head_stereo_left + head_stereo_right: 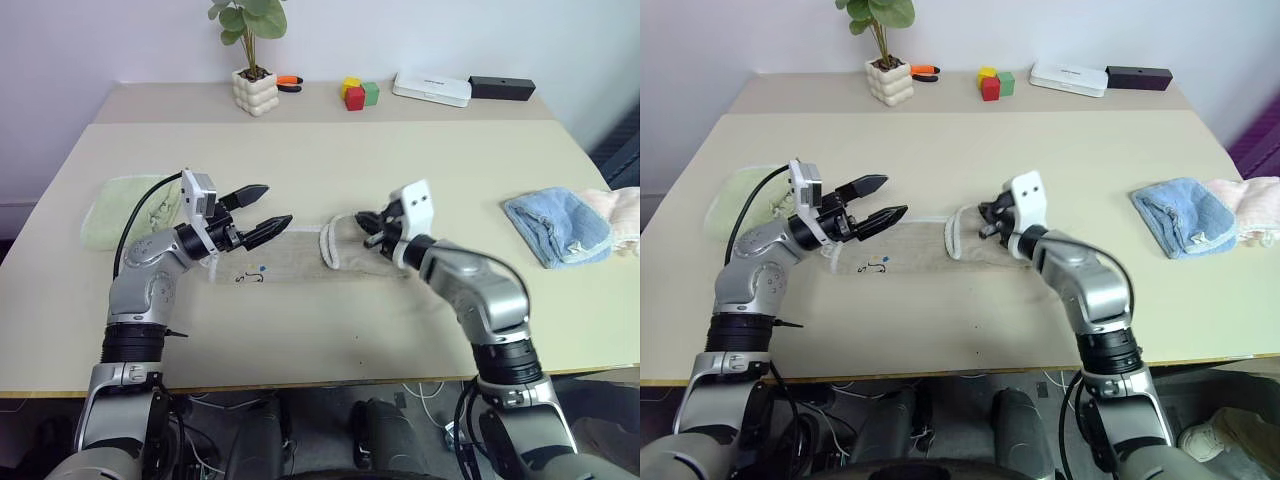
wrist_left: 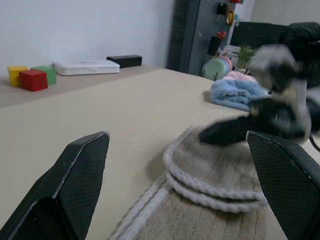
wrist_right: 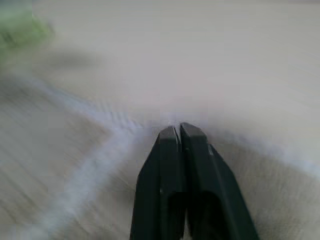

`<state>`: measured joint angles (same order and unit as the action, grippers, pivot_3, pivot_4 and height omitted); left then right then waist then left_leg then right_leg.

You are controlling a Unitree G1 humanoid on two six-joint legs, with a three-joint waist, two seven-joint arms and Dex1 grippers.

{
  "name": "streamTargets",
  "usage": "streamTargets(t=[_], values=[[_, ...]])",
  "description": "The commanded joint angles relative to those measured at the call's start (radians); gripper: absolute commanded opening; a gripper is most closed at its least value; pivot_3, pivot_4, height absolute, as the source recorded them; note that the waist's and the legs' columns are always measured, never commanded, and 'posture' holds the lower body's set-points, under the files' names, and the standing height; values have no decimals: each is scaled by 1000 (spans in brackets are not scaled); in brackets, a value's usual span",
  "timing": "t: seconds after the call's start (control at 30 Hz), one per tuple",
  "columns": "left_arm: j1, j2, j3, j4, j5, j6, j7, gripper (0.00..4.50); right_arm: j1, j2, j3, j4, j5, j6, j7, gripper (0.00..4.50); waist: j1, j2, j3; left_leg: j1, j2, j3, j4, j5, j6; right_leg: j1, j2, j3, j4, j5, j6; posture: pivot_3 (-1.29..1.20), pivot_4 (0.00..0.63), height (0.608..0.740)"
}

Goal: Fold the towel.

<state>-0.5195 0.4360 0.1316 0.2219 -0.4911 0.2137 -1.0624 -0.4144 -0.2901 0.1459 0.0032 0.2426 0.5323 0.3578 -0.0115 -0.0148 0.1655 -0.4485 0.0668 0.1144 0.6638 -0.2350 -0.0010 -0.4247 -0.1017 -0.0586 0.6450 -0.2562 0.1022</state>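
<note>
Right gripper (image 1: 368,228), at centre frame of the left eye view: its two black fingers (image 3: 180,150) are pressed together, tips low over the folded-back end of the towel (image 1: 300,255); whether any cloth is pinched between them cannot be told. Left gripper (image 1: 262,212), left of centre: jaws spread wide, holding nothing, raised above the opposite end of the towel and pointing toward the right gripper. The towel, a beige-tan strip with white corded edging (image 2: 200,187), lies flat along the middle of the table (image 1: 330,150), running from beneath the left gripper to the right gripper, where its end is turned over on itself in a rounded fold; a small dark motif (image 1: 250,277) shows on its near left part. A pale green towel (image 1: 125,210) lies at the left edge of the table, behind the left arm. A light blue towel (image 1: 555,225) sits crumpled at the right edge, touching a pinkish-white cloth (image 1: 620,215). Along the upper part of the frame stand a potted plant (image 1: 254,60), an orange-handled tool (image 1: 289,83), coloured blocks (image 1: 358,93), a white box (image 1: 431,88) and a black box (image 1: 501,87).
</note>
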Motion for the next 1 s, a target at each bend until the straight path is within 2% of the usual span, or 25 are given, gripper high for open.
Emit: streamTargets(t=[0.03, 0.17, 0.23, 0.3, 0.43, 0.5, 0.63, 0.8, 0.93, 1.0], values=[[1, 16, 8, -46, -14, 4, -1, 4500, 29, 21, 29, 74, -69, -97, -7, 46, -3, 0, 0, 0, 0, 0, 0, 0, 0, 0, 0, 0, 0, 0, 0, 0, 150, 735], [21, 29, 15, -71, -23, 22, 2, 4500, 59, 46, 15, 105, -49, -127, 44, 46, -4, 0, 0, 4, 0, 0, 0, 0, 0, 3, 0, 0, 0, 0, 0, 0, 150, 735], [31, 35, 17, -81, -25, 34, 3, 4500, 58, 51, 8, 113, -53, -147, 55, 558, -4, 0, 0, 4, 0, 0, 0, 0, 0, 4, 0, 0, 0, 0, 0, 0, 150, 735], [44, 42, 19, -100, -32, 48, 2, 4500, 56, 63, -6, 80, -24, -149, 84, 1321, -5, 0, -1, 4, 0, 0, 0, 0, 0, 4, 0, 0, 0, 0, 0, 0, 150, 735], [84, 58, 46, -174, -99, 150, 19, 4500, 31, 63, -30, 26, -10, -178, 118, 3322, -5, 0, 0, 4, 1, 0, 0, 0, 0, 4, 0, 0, 0, 0, 0, 0, 150, 735], [118, 59, 72, -227, -168, 270, 78, 4500, 23, 65, -54, 3, 24, -171, 142, 4334, -5, 0, 0, 4, 1, -1, 0, 0, 0, 3, 0, 1, 0, 0, 0, 0, 150, 735], [232, 85, 107, -378, -267, 401, 132, 4500, 24, 58, -67, -33, 50, -182, 178, 4428, -6, 0, 0, 4, 1, -3, -1, 0, 0, 3, 0, 1, 0, 0, 0, 0, 150, 735], [327, 15, 281, -508, -636, 659, 456, 4500, 31, 11, -64, -113, 92, -139, 265, 4428, -2, 0, 0, 4, 1, -4, -1, 0, -1, 3, -1, 1, 0, 0, 0, 0, 150, 735], [400, -19, 326, -552, -792, 724, 646, 4500, -17, -40, -116, -141, 130, -107, 292, 4428, -2, 0, 0, 4, 0, -5, -1, 0, 0, 4, -1, 1, 0, 0, 0, 0, 150, 735], [447, -78, 350, -566, -954, 704, 796, 4500, -50, -90, -136, -123, 128, -104, 317, 4428, -1, 0, 0, 4, 0, -5, 0, 0, -1, 4, -1, 1, 0, 0, 0, 0, 150, 735]])
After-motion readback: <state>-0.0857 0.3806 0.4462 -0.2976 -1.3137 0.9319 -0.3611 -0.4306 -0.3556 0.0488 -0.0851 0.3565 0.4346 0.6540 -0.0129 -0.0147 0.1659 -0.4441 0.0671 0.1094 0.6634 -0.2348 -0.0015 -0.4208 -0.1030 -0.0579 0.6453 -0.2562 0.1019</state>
